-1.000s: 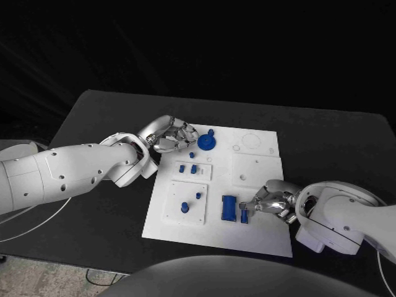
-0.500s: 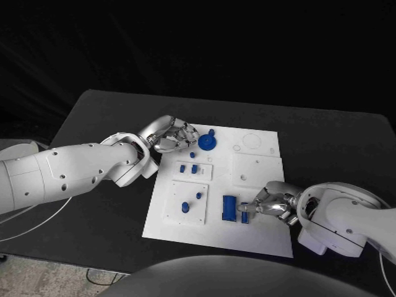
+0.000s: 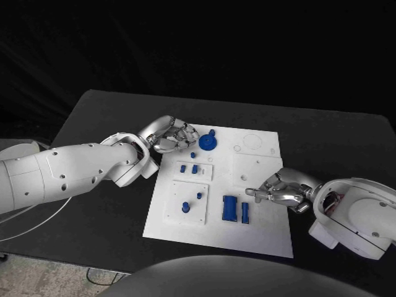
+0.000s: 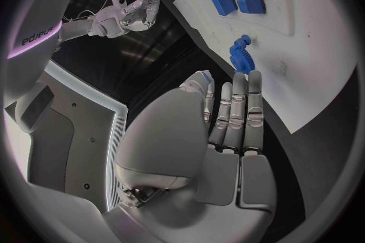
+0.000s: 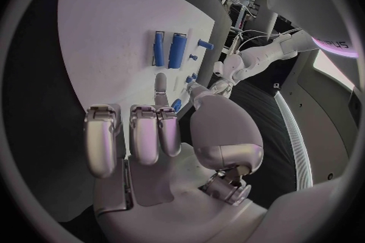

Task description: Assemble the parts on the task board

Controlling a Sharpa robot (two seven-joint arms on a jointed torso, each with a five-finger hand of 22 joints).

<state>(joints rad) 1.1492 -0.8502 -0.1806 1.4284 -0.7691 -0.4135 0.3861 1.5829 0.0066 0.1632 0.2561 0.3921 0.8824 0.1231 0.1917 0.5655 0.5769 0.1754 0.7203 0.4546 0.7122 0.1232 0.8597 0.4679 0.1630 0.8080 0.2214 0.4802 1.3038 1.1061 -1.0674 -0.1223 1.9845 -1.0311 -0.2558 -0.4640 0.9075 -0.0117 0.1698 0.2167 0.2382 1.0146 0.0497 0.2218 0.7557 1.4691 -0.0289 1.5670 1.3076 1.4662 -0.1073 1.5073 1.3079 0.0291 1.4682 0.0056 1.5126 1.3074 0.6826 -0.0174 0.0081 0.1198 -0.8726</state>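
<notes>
Where the white task board (image 3: 218,238) comes closest to the robot, its near strip lies bare on the black table (image 3: 91,111), and just beyond that two long blue parts lie side by side: a wider blue block (image 3: 228,208) and, beside it on the right, a narrow blue bar (image 3: 244,212). Level with them on the left, a raised white square plate (image 3: 187,203) carries two small blue pieces (image 3: 185,208). Just to the right of the bar and slightly farther, the right hand (image 3: 281,191) hangs over the board's right part, its fingers apart and partly bent with nothing between them; the right wrist view shows the fingers (image 5: 145,133) free above the white surface, with the two long parts lying beyond them. Farther up the board, a smaller white plate (image 3: 194,171) holds two short blue pegs (image 3: 194,168) standing close together. Beyond that, near the far left corner, a round blue gear-like part (image 3: 207,143) sits on the board with a small blue piece just past it. The left hand (image 3: 169,137) is at the board's far left edge beside that gear, fingers curled inward; whether it holds anything I cannot tell.
</notes>
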